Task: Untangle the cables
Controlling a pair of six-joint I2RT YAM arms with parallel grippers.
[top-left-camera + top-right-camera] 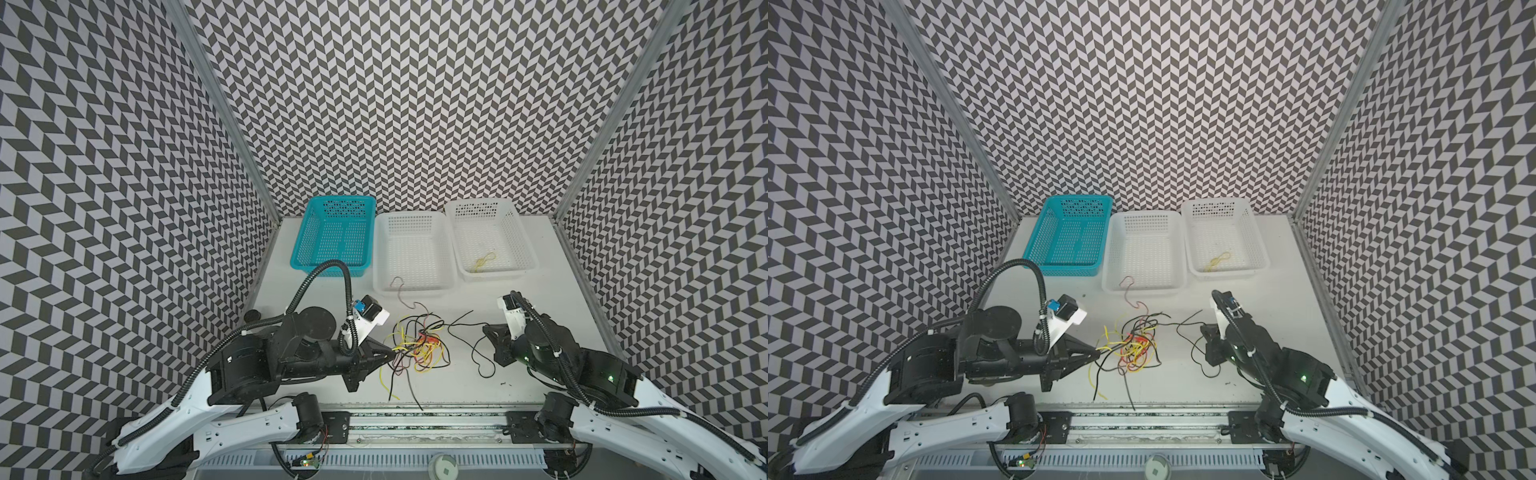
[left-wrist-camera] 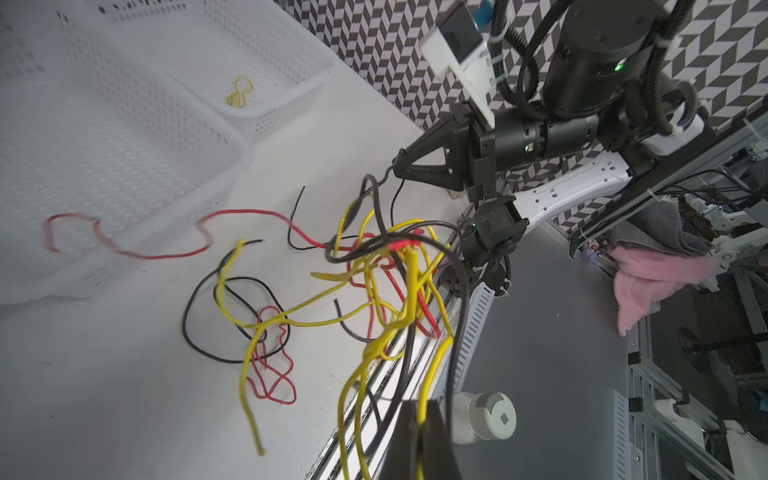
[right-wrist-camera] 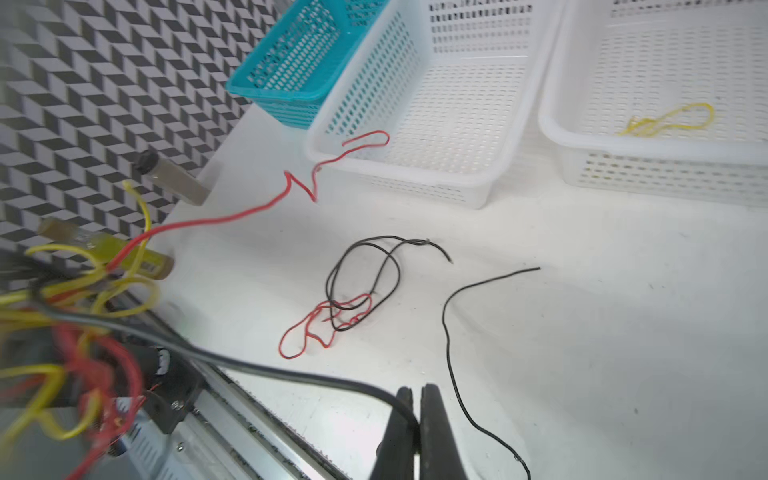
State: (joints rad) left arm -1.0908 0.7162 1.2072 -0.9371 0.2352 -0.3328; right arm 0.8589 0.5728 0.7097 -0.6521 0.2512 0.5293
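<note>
My left arm lies folded low across the lower left of both top views. Its forearm is level and reaches toward the middle, with the left pincer (image 1: 392, 356) at the left edge of the tangle of thin black, red and yellow cables (image 1: 419, 349) in the middle of the white tabletop (image 1: 457, 386). My right arm crouches at lower right, wrist turned so the right pincer (image 1: 486, 328) points left at the tangle from a little way off. From above I can't judge either grip, but the wrist cameras settle it. The left wrist view shows the left pincer clamped tight on yellow strands of the cables, which rise from the pile into it. It also catches the right pincer from the front, with a thin black wire at its tip. The right wrist view shows that pincer's fingers (image 3: 399, 419) pressed together on the black cable (image 3: 291, 373), which runs across to the tangle. The top views give me all three baskets in a row along the far edge. A teal perforated plastic basket (image 1: 305, 241) sits at upper left. A white perforated basket (image 1: 415, 287) sits in the centre, with a red cable (image 3: 232, 217) draped over its front rim. Another white basket (image 1: 494, 274) to the right holds one coiled yellow cable (image 1: 484, 262).
</note>
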